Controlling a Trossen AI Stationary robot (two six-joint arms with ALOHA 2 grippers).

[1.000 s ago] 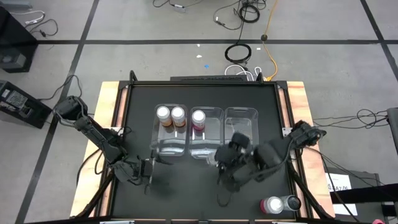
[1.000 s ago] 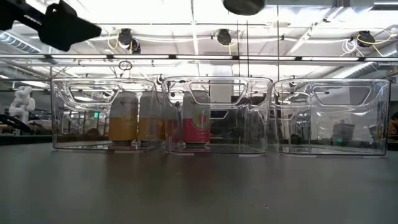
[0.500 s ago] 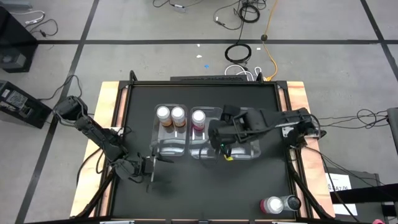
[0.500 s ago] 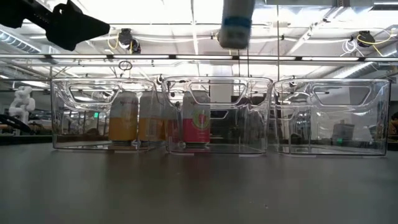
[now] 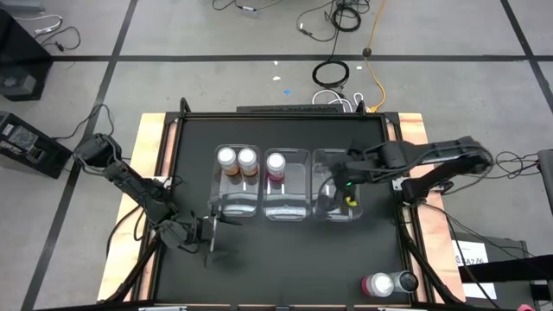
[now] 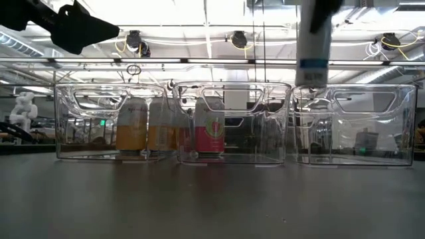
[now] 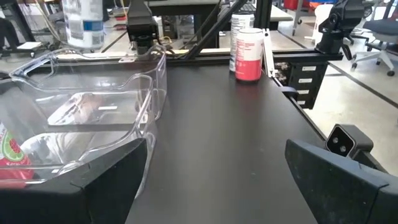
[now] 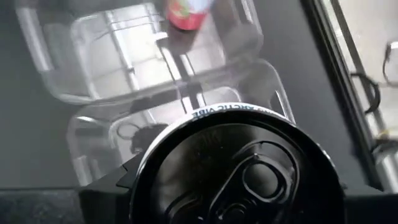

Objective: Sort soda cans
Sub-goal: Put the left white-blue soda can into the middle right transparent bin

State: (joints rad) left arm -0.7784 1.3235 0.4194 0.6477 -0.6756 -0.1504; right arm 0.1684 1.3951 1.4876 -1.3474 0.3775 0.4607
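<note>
grey can hanging over the right bin
right gripper jaws are pinching it above the surface; left gripper is waiting, jaws spread, near the left bin.

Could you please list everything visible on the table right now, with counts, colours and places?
Clear rectangular plastic bins: three, in a row mid-table.
Orange-bodied soda cans: two, upright in the left bin.
Pink-red soda can: one, upright in the middle bin.
Pink-red and silver cans: two, near the table's front right corner.
Silver-grey soda can: one, held above the right bin.
Right pincer: shut on that can.
Left pincer: open, front left, waiting.
</note>
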